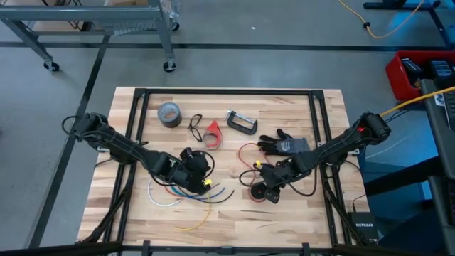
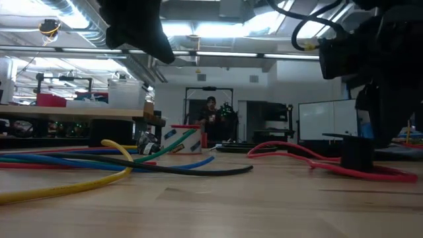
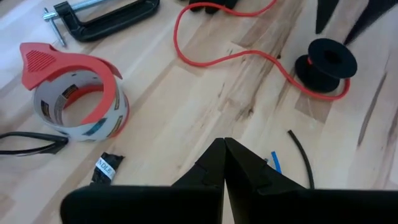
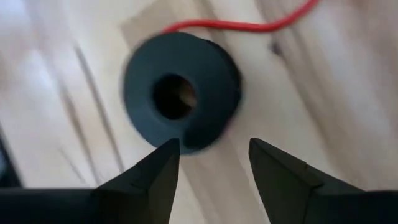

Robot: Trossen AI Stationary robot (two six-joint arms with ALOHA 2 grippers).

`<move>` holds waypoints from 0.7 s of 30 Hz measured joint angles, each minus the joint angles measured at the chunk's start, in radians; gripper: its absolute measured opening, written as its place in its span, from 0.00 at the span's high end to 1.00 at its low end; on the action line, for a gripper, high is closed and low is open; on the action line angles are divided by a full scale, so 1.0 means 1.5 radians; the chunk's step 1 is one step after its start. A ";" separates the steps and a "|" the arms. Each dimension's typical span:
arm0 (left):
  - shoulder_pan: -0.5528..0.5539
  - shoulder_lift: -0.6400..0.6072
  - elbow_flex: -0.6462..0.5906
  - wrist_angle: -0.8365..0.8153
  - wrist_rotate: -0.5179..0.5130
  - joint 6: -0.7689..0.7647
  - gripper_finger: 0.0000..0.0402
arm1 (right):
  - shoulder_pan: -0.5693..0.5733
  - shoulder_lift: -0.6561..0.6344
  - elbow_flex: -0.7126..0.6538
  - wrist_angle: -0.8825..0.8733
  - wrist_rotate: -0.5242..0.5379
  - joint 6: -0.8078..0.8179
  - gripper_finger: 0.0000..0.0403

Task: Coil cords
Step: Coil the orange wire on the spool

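The small black round spool lies flat on the table, also seen in the low view and the left wrist view. Its thin red wire trails loose in loops over the wood. My right gripper is open and hovers just above the spool, fingers pointing down, near the table's right centre. My left gripper is shut and empty, held above the fanned coloured wires at the table's left centre.
A grey tape roll, dark glasses, a red tape dispenser, a black C-clamp and a black glove lie across the far half. There is bare wood along the near edge.
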 joint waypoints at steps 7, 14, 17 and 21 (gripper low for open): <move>0.000 0.000 0.000 0.001 0.000 -0.002 1.00 | -0.001 0.000 -0.058 0.137 -0.013 0.052 0.51; 0.000 0.000 0.000 0.001 0.000 0.001 1.00 | -0.001 0.000 -0.098 0.260 -0.015 0.094 0.55; 0.000 0.000 0.000 0.001 0.000 0.001 1.00 | -0.001 0.000 -0.099 0.272 -0.009 0.096 0.64; 0.000 0.000 0.000 0.001 0.000 0.002 1.00 | -0.001 0.000 -0.099 0.279 0.010 0.096 0.81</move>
